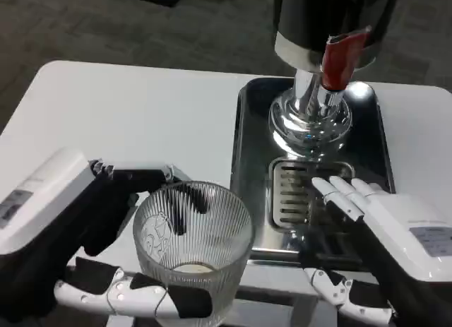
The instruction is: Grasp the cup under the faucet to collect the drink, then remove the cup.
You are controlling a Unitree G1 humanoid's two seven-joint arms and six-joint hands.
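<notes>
One ribbed cup (194, 253) within the left hand's (106, 263) wrapped fingers, right hand (381, 249) spread empty.

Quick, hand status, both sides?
Left hand: holding the ribbed glass cup.
Right hand: open, empty, fingers over the drip tray.

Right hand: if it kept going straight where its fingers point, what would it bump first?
Probably the dispenser's shiny chrome base, after the right hand passes above the slotted drip grate; depth is unclear.
</notes>
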